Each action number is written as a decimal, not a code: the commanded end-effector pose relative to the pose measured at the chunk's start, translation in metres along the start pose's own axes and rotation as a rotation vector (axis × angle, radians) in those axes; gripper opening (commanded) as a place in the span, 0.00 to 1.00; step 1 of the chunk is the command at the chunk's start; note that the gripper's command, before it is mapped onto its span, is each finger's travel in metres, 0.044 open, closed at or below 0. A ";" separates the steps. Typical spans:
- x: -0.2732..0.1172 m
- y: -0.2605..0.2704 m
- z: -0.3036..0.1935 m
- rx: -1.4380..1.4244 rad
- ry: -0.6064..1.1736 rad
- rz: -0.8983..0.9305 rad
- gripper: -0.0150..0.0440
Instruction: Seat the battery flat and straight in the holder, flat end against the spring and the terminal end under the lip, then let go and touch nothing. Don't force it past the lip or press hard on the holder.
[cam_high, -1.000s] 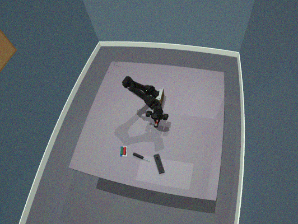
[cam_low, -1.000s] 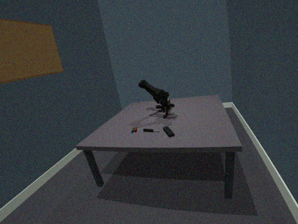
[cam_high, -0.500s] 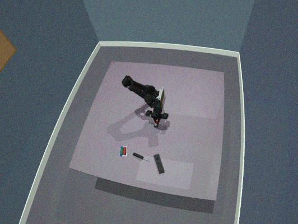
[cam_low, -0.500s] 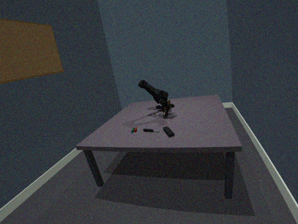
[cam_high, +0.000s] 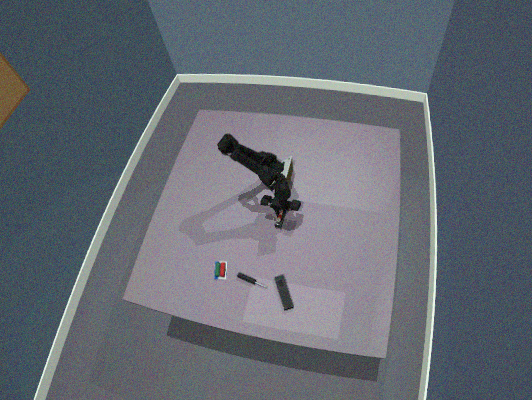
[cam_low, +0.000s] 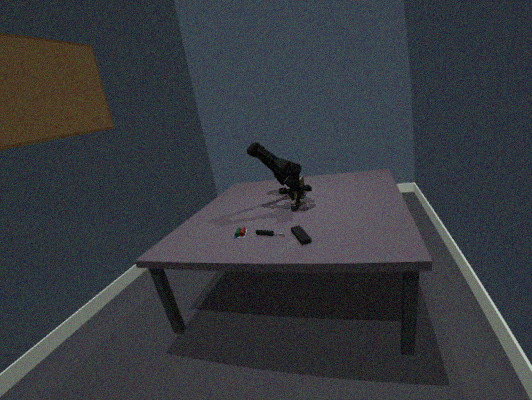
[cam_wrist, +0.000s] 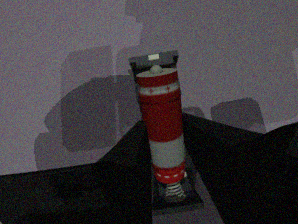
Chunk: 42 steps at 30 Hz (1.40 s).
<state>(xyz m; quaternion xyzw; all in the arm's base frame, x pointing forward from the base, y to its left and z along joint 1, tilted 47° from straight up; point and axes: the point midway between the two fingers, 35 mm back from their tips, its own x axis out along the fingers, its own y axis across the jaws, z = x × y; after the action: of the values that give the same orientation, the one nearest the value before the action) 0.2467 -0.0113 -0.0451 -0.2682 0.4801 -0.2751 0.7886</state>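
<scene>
The battery (cam_high: 280, 216) (cam_wrist: 166, 122), red with pale bands, is between the fingers of my gripper (cam_wrist: 162, 123), which is shut on it. In the wrist view it lies lengthwise over the dark holder (cam_wrist: 193, 204). Its terminal end, with the nub showing, is beside the holder's raised lip (cam_wrist: 153, 59); the nub is uncovered. Its flat end is by the coiled spring (cam_wrist: 174, 190), most of which shows. The battery hides the holder's middle. I cannot tell how high it sits in the holder or whether its flat end touches the spring.
A pack of green and red cylinders (cam_high: 220, 270) (cam_low: 240, 232), a screwdriver (cam_high: 247, 278) (cam_low: 265, 233) and a long black object (cam_high: 284, 292) (cam_low: 301, 235) lie towards the table's near edge. A pale panel (cam_high: 287, 166) stands beside the arm.
</scene>
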 end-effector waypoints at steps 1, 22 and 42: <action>-0.001 -0.001 -0.007 -0.006 0.008 0.001 0.37; 0.001 0.001 -0.009 -0.007 0.082 0.012 0.37; 0.007 0.003 -0.006 -0.004 0.206 0.013 0.37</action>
<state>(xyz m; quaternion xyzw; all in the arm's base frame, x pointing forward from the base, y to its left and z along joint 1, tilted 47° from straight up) 0.2479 -0.0143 -0.0502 -0.2433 0.5474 -0.2954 0.7442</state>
